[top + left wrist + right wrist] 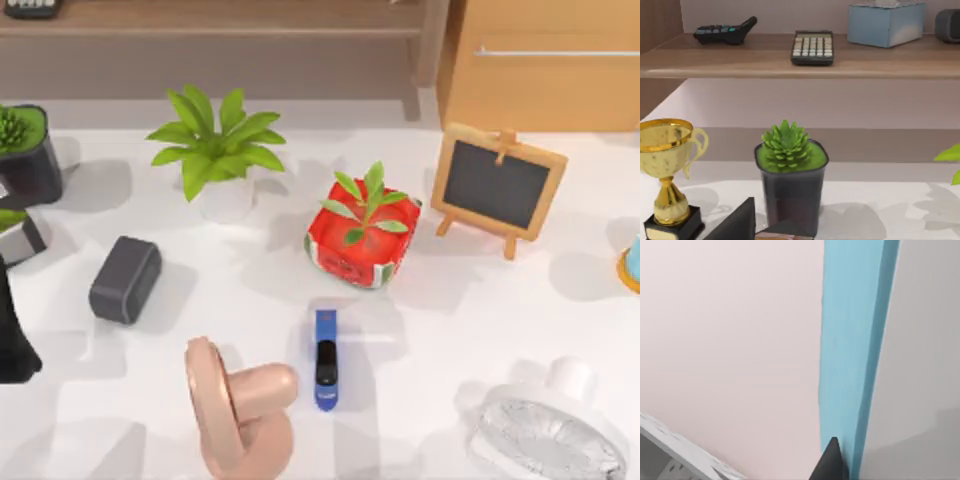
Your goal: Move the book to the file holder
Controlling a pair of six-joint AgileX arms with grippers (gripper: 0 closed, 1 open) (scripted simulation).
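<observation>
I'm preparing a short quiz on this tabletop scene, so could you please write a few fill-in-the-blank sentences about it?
1. The blue-and-black stapler lies in front of the ____ plant pot.
2. The small chalkboard easel has a ____ frame.
3. On the shelf, the calculator sits beside a light blue ____ box.
4. Beside the dark pot with the succulent stands a gold ____.

Missing words: red; wooden; tissue; trophy
</observation>
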